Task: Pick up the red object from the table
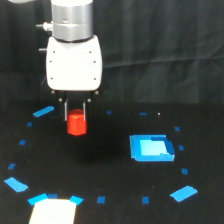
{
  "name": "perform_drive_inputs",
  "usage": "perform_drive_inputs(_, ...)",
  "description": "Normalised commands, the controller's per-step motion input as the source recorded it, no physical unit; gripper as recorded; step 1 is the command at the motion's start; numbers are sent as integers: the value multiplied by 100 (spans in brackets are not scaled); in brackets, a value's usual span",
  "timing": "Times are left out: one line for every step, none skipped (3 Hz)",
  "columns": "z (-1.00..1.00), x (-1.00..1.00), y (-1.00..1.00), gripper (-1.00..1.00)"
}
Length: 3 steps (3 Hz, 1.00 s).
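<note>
Red object in grasp, upper left of frame.
Your gripper [76, 111] pinches the red object [77, 123] between narrow fingers, apparently clear of the table [110, 165].

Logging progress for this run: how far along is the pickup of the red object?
Done: the gripper has closed its thin fingers on the red object. In hand: the block hangs below the white gripper head, seemingly raised off the table, though one view cannot confirm clearance. Left: lifting clear, if anything. The blue square piece sits untouched at the exterior view's right.
</note>
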Motion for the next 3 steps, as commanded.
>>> perform_drive_inputs(-5,-12,-20,-89)
perform_drive_inputs(-6,3,-17,-77)
perform_drive_inputs(4,-4,-11,-99)
